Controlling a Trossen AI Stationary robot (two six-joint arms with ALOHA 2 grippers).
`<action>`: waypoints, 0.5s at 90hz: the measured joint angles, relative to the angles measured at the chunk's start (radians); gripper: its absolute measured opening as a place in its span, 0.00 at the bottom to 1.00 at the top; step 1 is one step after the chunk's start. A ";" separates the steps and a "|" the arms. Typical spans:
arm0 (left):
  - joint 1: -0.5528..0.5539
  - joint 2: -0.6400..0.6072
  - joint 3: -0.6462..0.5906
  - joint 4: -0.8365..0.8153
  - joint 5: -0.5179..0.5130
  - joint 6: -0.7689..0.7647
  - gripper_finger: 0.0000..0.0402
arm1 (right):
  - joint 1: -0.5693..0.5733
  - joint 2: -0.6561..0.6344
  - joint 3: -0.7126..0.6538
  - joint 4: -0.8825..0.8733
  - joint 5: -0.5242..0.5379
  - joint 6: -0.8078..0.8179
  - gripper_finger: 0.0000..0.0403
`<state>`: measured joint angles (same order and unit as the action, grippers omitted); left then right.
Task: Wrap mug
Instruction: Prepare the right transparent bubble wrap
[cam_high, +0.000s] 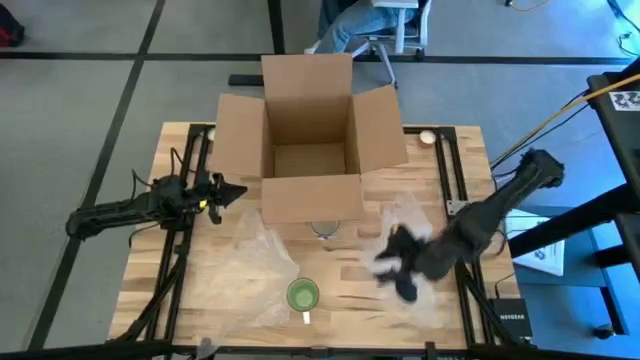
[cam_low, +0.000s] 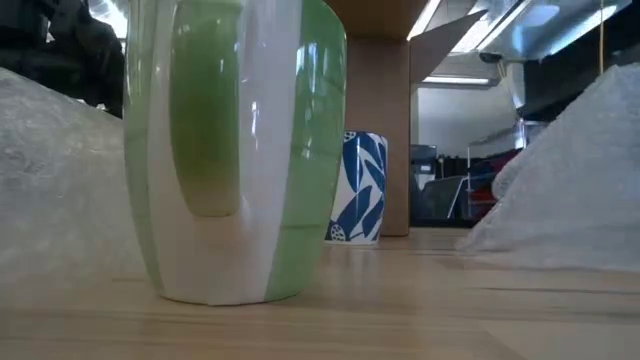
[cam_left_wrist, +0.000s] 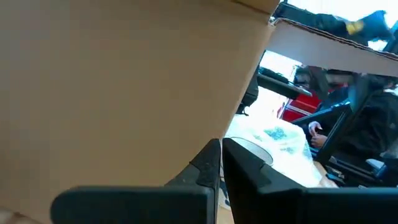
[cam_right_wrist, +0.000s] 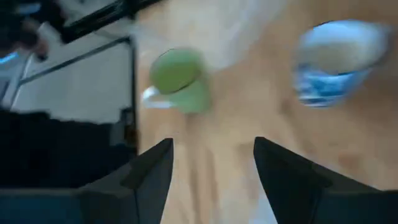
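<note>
From above, the mug (cam_high: 303, 294) stands upright near the table's (cam_high: 350, 272) front edge, its handle toward the near side, beside a bubble-wrap sheet (cam_high: 250, 262) on its left. The right gripper (cam_high: 392, 272) hangs over a second sheet (cam_high: 415, 225) to the mug's right, apart from it. The left gripper (cam_high: 232, 190) waits at the left flap of the open box (cam_high: 310, 140).

At table height, the mug fills the foreground, bare of any wrap; a blue-patterned cup (cam_low: 357, 187) stands farther back by the box, with sheets at both sides.

Past the left wrist, that arm's jaws sit nearly together, holding nothing, close to the box wall.

Past the right wrist, jaws stand wide and empty above the table, the mug and the blue cup both ahead.

The step looks like a first reach. To do it well, the right arm should probably settle on mug or sheet, descend slowly, and avoid tipping the mug off the near edge.
</note>
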<state>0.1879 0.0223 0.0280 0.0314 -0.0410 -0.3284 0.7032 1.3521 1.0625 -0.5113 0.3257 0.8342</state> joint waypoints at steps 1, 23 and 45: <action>0.000 0.000 0.000 -0.001 0.000 0.000 0.00 | 0.005 0.016 0.000 0.004 -0.005 0.002 0.49; 0.001 0.000 0.000 -0.005 -0.008 -0.006 0.00 | 0.037 0.348 0.026 0.017 -0.173 0.064 0.41; 0.000 0.000 0.001 -0.023 0.000 -0.014 0.00 | 0.028 0.501 0.038 -0.066 -0.197 0.189 0.34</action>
<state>0.1875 0.0223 0.0288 0.0084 -0.0410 -0.3427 0.7315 1.8530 1.1004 -0.5778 0.1287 1.0230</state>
